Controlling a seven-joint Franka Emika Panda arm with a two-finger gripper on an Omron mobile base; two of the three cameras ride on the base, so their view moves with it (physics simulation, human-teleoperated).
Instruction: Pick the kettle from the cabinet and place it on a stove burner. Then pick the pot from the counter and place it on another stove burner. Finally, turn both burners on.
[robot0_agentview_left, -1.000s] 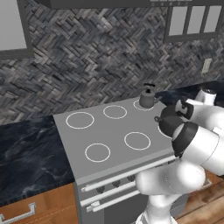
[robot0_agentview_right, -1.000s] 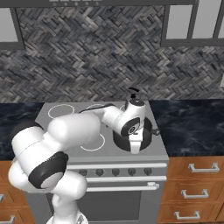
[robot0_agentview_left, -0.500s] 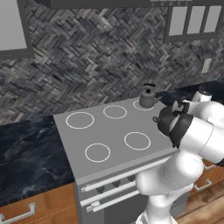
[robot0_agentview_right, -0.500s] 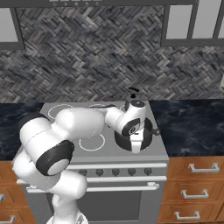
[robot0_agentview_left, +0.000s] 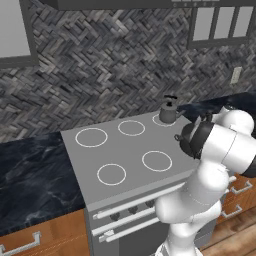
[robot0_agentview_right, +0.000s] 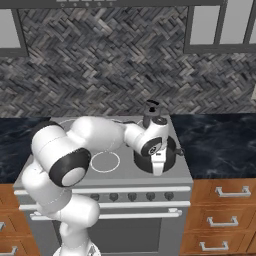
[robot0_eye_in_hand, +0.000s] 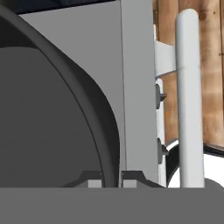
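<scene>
On the grey stove (robot0_agentview_right: 60, 167), at its front right burner, sits the pot (robot0_agentview_right: 172, 150), wide, low and dark, largely covered by the arm's wrist in the right base view. Gripped at the near rim by the end effector (robot0_eye_in_hand: 112, 177): in the hand view, two dark fingertips (robot0_eye_in_hand: 133, 175) stand close together on either side of the pot (robot0_eye_in_hand: 52, 113) wall, one inside and one outside, closed on it. Seen from the left base view as a dark round shape (robot0_agentview_left: 189, 140) at the stove's right edge, just behind the white forearm.

At the back right burner stands the kettle (robot0_agentview_left: 168, 111), upright, small and dark with an arched black handle; in the right base view it (robot0_agentview_right: 151, 116) rises just behind the wrist, near the pot but apart from it. Four other burner rings (robot0_agentview_left: 156, 160) bare on the grey top (robot0_agentview_left: 125, 150).

To either side of the stove runs the black veined desk (robot0_agentview_right: 220, 145), over brown drawers (robot0_agentview_right: 225, 215) with silver handles. Beyond, a herringbone stone wall (robot0_agentview_left: 115, 65). Below the stove top in the hand view, the oven's pale bar handle (robot0_eye_in_hand: 190, 96) against wood.
</scene>
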